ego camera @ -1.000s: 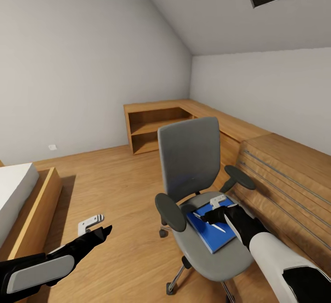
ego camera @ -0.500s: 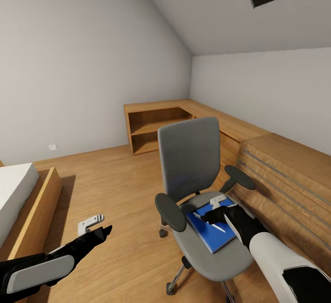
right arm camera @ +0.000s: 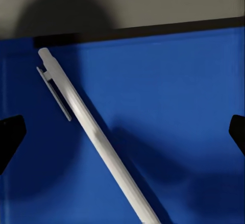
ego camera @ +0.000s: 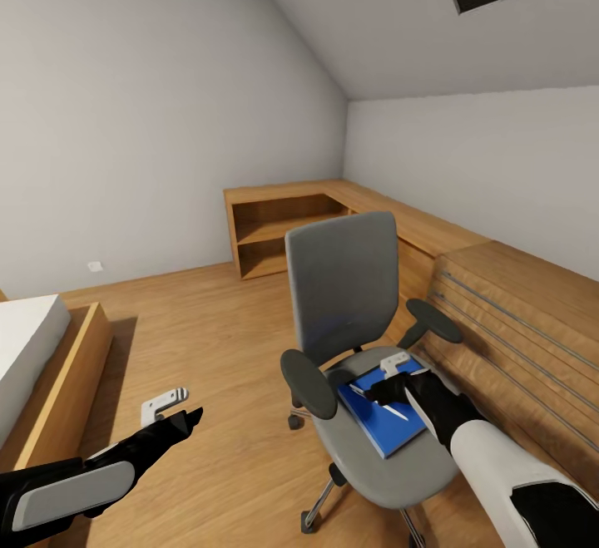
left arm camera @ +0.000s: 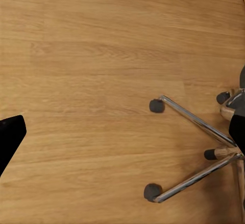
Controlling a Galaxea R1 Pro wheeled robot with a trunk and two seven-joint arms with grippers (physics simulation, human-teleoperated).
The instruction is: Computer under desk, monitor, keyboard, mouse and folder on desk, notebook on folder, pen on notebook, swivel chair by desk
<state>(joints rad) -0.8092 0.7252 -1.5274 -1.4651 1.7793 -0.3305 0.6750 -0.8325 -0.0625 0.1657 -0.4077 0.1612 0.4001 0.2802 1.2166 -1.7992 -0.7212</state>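
Chair (ego camera: 358, 315) stands mid-floor in the attic bedroom, wood cabinets (ego camera: 507, 315) just to its right, low shelf unit (ego camera: 274, 232) far behind it, bed (ego camera: 33, 348) at near left. Folder (ego camera: 384, 417) lies flat on the seat, blue, with the pen (ego camera: 378, 402) lying on top of it; right wrist view confirms the pen (right arm camera: 92, 137) resting diagonally on the folder (right arm camera: 168, 112), clip end toward the seat's grey edge. Right hand (ego camera: 384, 390) hovers just over the pen, fingers spread wide to either side of it in the wrist view, nothing gripped; whether a fingertip touches the folder I cannot tell. Left hand (ego camera: 170, 419) hangs low over bare floor (left arm camera: 92, 71) at near left, well apart from the chair; two dark fingers show wide apart at the side edges of its wrist view, so it is open, and it seems to hold nothing. Judged progress: early. Folder is not yet off the chair, pen not yet lifted, and the chair is not at any tabletop here. Likely step in hand is taking the pen off the folder so the folder can be carried. Still to come, as far as can be judged: folder, notebook and pen stacked, keyboard and mouse set, chair moved.
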